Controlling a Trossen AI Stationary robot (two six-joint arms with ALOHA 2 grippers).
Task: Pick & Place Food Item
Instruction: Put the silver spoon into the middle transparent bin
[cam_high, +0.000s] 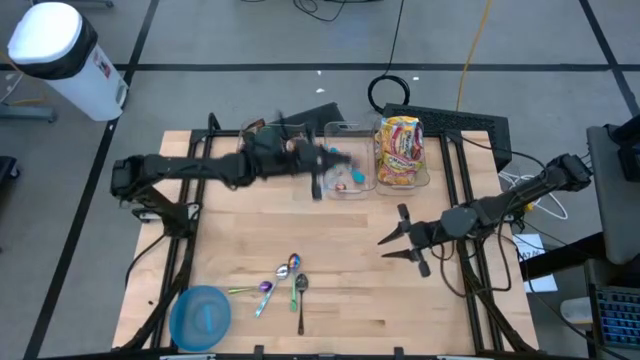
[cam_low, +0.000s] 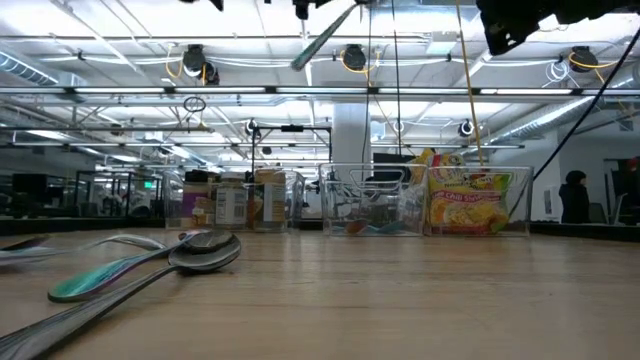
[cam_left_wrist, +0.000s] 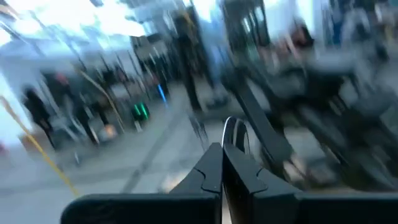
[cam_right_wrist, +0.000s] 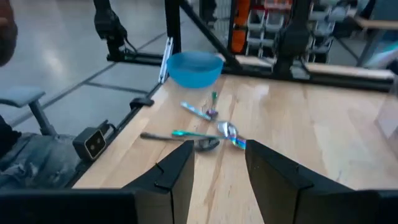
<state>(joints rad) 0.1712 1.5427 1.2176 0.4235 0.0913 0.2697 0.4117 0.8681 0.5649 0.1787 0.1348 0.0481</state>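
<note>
Left gripper (cam_high: 318, 172), fingers (cam_left_wrist: 214, 169) closed on a spoon, hovered at 12 o'clock over the clear bins (cam_high: 350, 170), snack bag (cam_high: 400, 152) unmoved in the bin, nothing placed, right gripper (cam_high: 392, 240) with fingers parted and empty at 3 o'clock over bare worktop (cam_high: 340, 240), spoons (cam_high: 285, 280) and blue bowl (cam_high: 200, 316) at 7.

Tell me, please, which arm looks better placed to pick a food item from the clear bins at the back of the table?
Probably the left. The left gripper, shut, hovers at the edge of the middle clear bin. The right gripper, open and empty, sits mid-table, away from the bins.
</note>
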